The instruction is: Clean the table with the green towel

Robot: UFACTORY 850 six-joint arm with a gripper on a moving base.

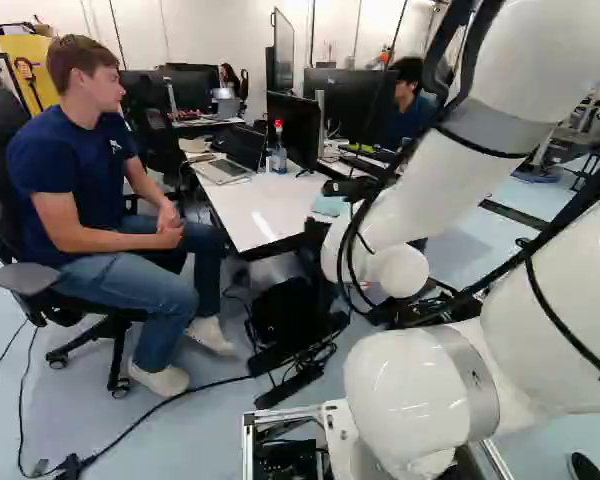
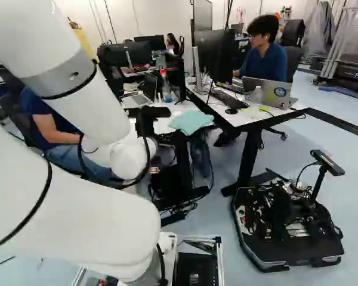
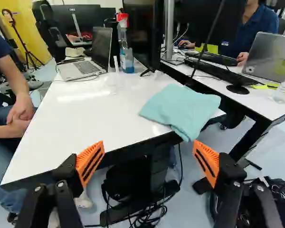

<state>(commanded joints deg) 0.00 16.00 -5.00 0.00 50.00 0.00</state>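
In the right base view my gripper [image 2: 148,119] is partly hidden behind the arm's wrist, at the near side of the white table. The wrist view shows my gripper [image 3: 148,147] open wide, nothing between its orange pads, short of the table's near edge. Ahead of it, on the white tabletop [image 3: 85,118], lies the towel [image 3: 180,109], light green-blue and loosely folded. It rests at the corner nearest the second desk, one part hanging over the edge. The same towel [image 2: 191,121] shows beyond the gripper in the right base view.
On the tabletop stand an open laptop [image 3: 88,66], a spray bottle [image 3: 127,59] with a red top and a monitor [image 3: 142,33]. A second desk [image 3: 256,99] adjoins. A person sits close beside the table. A low black wheeled base [image 2: 286,238] stands on the floor.
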